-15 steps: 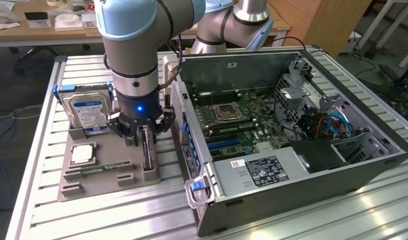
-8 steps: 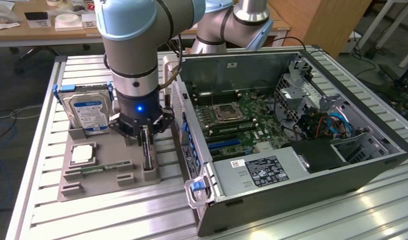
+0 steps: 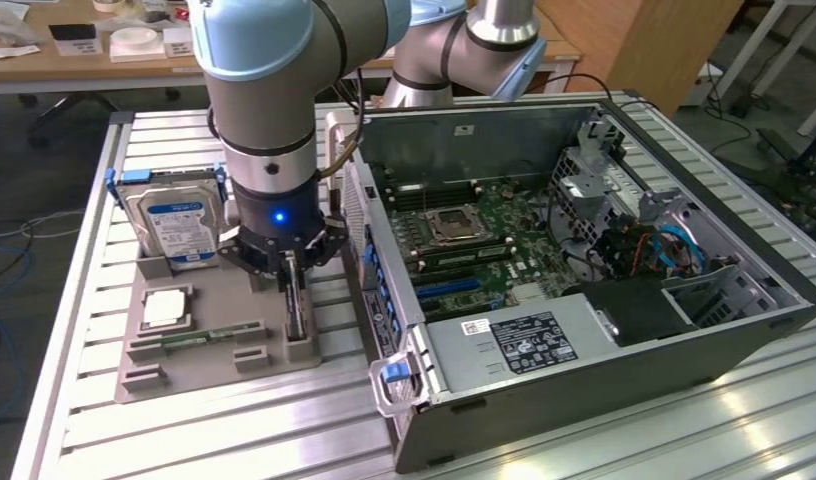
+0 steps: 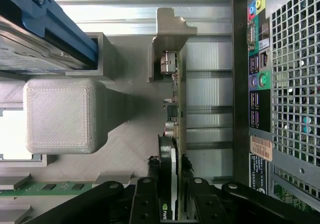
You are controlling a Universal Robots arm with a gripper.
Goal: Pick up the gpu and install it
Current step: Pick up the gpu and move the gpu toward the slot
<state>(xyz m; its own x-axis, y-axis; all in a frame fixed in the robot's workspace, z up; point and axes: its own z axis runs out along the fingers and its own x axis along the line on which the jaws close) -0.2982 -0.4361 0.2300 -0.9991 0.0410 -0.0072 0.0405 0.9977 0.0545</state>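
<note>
The gripper (image 4: 171, 179) straddled the gpu (image 4: 178, 119), on edge in the holder (image 3: 195, 385) at 9 o'clock of the case (image 3: 622, 390) in the exterior view, clamped or not I couldn't tell; an off-centre hold could jam it.

Wrist view: gpu (image 4: 177, 129) bears a small green-and-white logo (image 4: 165, 215) on its dark face, letters starting "nv", rest cut off. Computer case (image 4: 290, 84) rear panel: beige sticker (image 4: 261, 148) with reddish print, black label (image 4: 257, 168) just beside it, both illegible. Exterior view: power supply label (image 3: 526, 341), white print on black, and blue label (image 3: 181, 232) on the hard drive (image 3: 179, 192) show lines of print, none readable.
</note>
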